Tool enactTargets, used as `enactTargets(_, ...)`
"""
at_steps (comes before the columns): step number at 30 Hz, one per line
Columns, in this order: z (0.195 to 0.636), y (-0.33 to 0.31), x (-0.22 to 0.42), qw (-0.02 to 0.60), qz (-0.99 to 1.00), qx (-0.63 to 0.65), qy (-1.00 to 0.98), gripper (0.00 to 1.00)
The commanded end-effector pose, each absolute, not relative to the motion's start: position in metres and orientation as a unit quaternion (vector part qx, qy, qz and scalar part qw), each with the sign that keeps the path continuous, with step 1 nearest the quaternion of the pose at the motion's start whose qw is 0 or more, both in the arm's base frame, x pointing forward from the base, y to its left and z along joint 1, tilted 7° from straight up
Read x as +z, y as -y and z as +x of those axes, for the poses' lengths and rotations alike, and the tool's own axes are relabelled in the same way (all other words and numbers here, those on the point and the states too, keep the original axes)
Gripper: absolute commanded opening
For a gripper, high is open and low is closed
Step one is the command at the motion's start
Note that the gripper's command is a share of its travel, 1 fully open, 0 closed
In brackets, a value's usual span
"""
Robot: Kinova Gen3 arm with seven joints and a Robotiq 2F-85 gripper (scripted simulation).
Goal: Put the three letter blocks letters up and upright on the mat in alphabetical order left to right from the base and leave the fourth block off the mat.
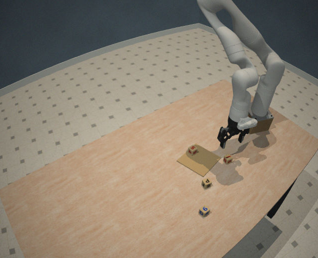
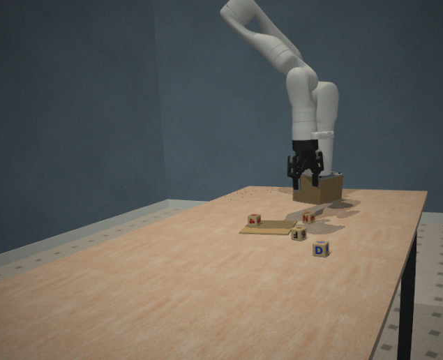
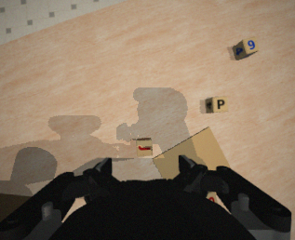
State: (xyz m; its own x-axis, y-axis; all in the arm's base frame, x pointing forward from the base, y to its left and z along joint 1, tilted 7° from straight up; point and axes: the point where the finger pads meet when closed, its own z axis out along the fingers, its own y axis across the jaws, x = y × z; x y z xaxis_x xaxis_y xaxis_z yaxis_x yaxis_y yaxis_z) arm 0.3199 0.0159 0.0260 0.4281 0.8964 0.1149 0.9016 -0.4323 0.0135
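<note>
The S block (image 1: 192, 149) (image 2: 254, 220) (image 3: 212, 197), red S on top, stands on the tan mat (image 1: 199, 168) (image 2: 268, 229) (image 3: 210, 144) near one edge; the gripper partly hides it in the wrist view. The J block (image 1: 227, 159) (image 2: 308, 218) (image 3: 144, 147), red letter on top, stands on the table just off a mat corner. The P block (image 1: 206, 183) (image 2: 298, 233) (image 3: 220, 104), black P on top, stands off the mat. The fourth block (image 1: 204, 211) (image 2: 320, 248) (image 3: 250, 46) has a blue 9 or 6 on top, farther off. My gripper (image 1: 231, 143) (image 2: 305, 186) (image 3: 145, 164) is open and empty, above the table near the J block.
The robot's base box (image 1: 260, 125) (image 2: 318, 190) stands behind the gripper, on the side away from the P block. The table's long edge (image 1: 296, 177) runs beyond the J block. The arm's shadow falls over the J block and part of the mat.
</note>
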Motion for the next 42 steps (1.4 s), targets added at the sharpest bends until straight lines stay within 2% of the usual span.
enactTargets(1,0.3196,-0.0172,0.0265,0.023,-0.838,-0.053,0.543,1.00)
enactTargets(4,0.3197,-0.0173,0.0265,0.023,-0.838,-0.053,0.542,1.00)
enactTargets(5,0.3197,-0.0173,0.0265,0.023,-0.838,-0.053,0.542,0.52)
enactTargets(42,0.3198,-0.0173,0.0264,0.023,-0.839,-0.053,0.542,0.52)
